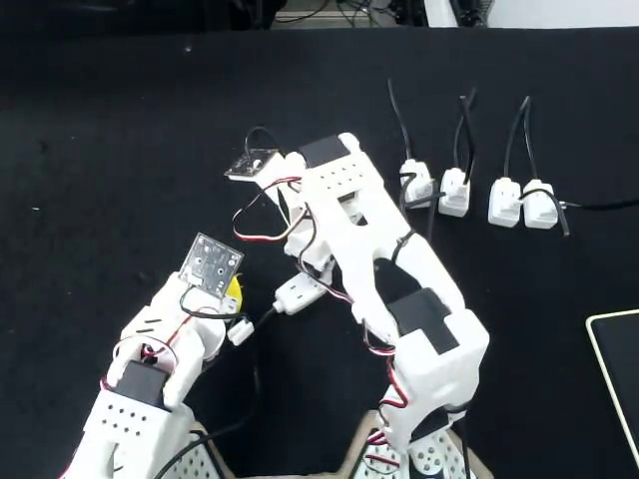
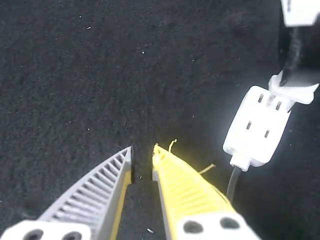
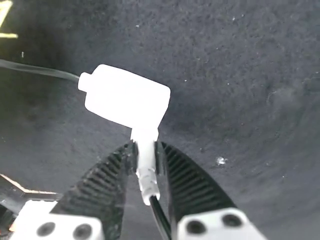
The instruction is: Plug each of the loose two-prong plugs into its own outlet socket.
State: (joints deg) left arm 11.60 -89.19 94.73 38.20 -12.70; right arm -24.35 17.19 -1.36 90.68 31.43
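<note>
The left pincer [image 2: 143,150], barely parted and empty, hangs over black cloth [image 2: 75,60] beside a white socket block [image 2: 255,127]. Its wrist camera shows the block's slots, the right's a smooth side. Mid-table, the right pincer [image 3: 145,145] clamps a white plug [image 3: 147,172] against the block's end; four white pieces [image 1: 454,192] sit far right.

Table cover [image 2: 100,75]: matt black cloth, napped, lint-specked. Outlet socket [image 2: 255,127]: smooth white plastic, slight gloss. Plug [image 3: 144,165] against outlet socket: smooth white plastic. Left gripper [image 2: 142,150]: ribbed plastic, grey and yellow. Right gripper [image 3: 145,145]: ribbed matt black plastic.
</note>
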